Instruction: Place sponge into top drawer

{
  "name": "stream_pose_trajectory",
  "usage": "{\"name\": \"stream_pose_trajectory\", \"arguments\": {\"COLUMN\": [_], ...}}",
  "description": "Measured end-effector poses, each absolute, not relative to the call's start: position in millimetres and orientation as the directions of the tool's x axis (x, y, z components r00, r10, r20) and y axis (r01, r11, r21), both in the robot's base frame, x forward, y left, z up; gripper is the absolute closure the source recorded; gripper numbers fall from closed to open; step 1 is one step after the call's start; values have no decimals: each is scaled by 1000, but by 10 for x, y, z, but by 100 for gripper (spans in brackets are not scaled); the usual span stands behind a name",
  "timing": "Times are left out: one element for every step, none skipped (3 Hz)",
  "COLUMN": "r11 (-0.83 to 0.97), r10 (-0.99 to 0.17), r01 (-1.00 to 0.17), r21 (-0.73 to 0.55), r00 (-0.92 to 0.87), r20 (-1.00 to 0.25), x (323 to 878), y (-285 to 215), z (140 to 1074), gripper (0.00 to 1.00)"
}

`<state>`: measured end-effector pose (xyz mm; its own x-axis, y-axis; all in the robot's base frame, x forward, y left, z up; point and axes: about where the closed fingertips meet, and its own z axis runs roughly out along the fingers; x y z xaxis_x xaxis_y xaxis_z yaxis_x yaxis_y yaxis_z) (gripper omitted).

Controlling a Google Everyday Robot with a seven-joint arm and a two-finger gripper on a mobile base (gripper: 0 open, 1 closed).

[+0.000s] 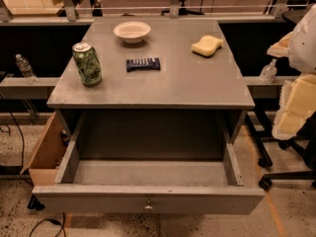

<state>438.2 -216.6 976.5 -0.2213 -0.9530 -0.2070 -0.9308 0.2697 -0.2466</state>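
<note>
The pale yellow sponge (207,45) lies on the grey table top (177,85), at its far right. The top drawer (148,197) is pulled out wide under the table's front edge, and its inside shows nothing in it; a small metal knob (148,206) sits on its front. My gripper (292,102) with its yellowish padded fingers (289,120) hangs at the right edge of the view, beside the table's right side, well to the right of and nearer than the sponge. It holds nothing that I can see.
On the table stand a green can (87,63) at the left, a white bowl (132,31) at the back and a dark blue wrapped bar (143,63) in the middle. A tan wooden box (45,152) sits left of the drawer. Office chair legs (276,167) stand at the right.
</note>
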Motion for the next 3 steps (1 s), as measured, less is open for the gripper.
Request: {"name": "stream_pose_trajectory", "arguments": {"r11": [270,278,367], "r10": [-953,-942,-882], "r01": [-931,-932,-905], "r21": [-247,-233,-215], "r00": [-221,-217,-265], "r20": [-207,-257,-388], "x": [4382,4681,5388], "y": [-2166,-2175,-2227], "z": [9765,9739,9607], "gripper": [0,0,0]}}
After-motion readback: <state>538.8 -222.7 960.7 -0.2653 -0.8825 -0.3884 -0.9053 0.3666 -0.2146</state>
